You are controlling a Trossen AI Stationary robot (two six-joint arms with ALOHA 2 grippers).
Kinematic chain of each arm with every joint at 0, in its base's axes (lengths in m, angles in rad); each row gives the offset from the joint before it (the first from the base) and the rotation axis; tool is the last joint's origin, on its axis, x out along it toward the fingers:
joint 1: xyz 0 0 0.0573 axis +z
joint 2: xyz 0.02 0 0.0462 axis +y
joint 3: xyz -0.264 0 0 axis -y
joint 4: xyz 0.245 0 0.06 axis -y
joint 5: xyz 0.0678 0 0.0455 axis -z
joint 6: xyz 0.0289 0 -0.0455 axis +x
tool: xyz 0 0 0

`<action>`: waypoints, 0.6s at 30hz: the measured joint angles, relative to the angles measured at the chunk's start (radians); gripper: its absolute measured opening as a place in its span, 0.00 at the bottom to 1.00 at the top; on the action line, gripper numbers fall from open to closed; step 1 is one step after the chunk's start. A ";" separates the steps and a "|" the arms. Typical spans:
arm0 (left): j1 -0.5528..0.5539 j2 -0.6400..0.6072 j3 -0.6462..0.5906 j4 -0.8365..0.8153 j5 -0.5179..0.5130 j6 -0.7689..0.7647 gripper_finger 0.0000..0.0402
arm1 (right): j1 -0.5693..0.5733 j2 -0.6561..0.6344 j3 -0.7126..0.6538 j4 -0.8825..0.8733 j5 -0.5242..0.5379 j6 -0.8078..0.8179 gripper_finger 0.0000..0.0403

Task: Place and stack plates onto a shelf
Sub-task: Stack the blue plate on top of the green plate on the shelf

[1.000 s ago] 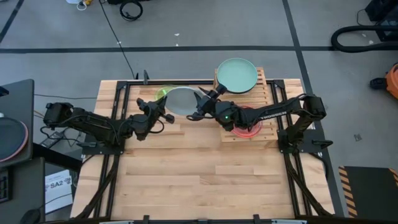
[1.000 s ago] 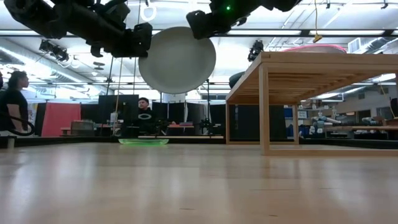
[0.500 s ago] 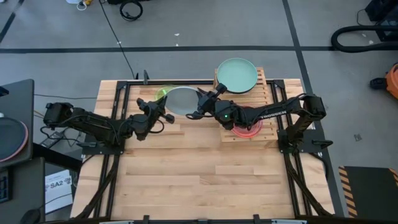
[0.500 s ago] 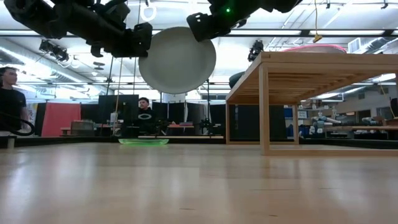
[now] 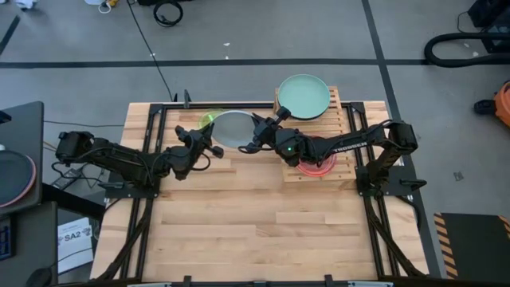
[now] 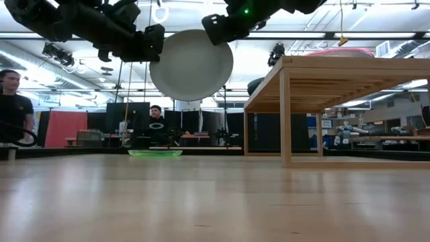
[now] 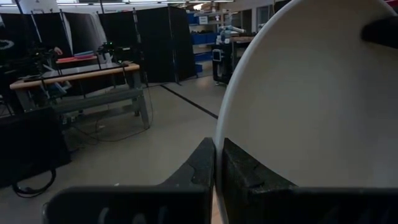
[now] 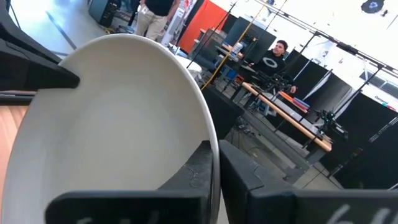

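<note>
A pale grey plate [image 5: 233, 127] hangs in the air over the table's far middle, tilted, and shows in the low view as a plate [image 6: 191, 65] well above the tabletop. My left gripper [image 5: 209, 143] is shut on its left rim and my right gripper [image 5: 256, 134] is shut on its right rim. The wooden slat shelf [image 5: 344, 119] stands at the far right. A mint green plate [image 5: 303, 96] lies on its far end, and a pink plate [image 5: 317, 165] on its near end is partly hidden by my right arm. A green translucent plate [image 5: 205, 118] lies flat on the table. My left gripper pinches the grey plate's rim [image 7: 219, 134] between its two fingers, one on each face. The fingers come level from the table's left. The plate is lifted clear of the table and tilted. My right gripper pinches the opposite rim [image 8: 214, 140] between its two fingers, one on each face. It comes from the table's right, from the shelf's side. The plate hangs between the two grippers, clear of the shelf.
The shelf's top [image 6: 349, 62] stands on legs high above the tabletop. The table's near half [image 5: 255, 231] is bare wood. People stand in the room beyond the far edge [image 6: 156, 124].
My right gripper has shut on the grey plate's right rim. The plate and my left gripper have stayed where they were.
</note>
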 joint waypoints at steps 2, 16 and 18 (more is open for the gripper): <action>0.000 0.000 0.000 -0.001 0.000 0.000 0.05 | 0.000 0.000 0.000 -0.001 0.000 -0.001 0.04; 0.000 0.000 0.001 0.001 -0.001 0.000 0.08 | 0.000 0.000 0.000 -0.001 0.004 0.000 0.04; 0.000 0.000 0.001 0.001 -0.002 -0.002 0.11 | 0.000 0.000 0.000 0.003 0.004 0.004 0.04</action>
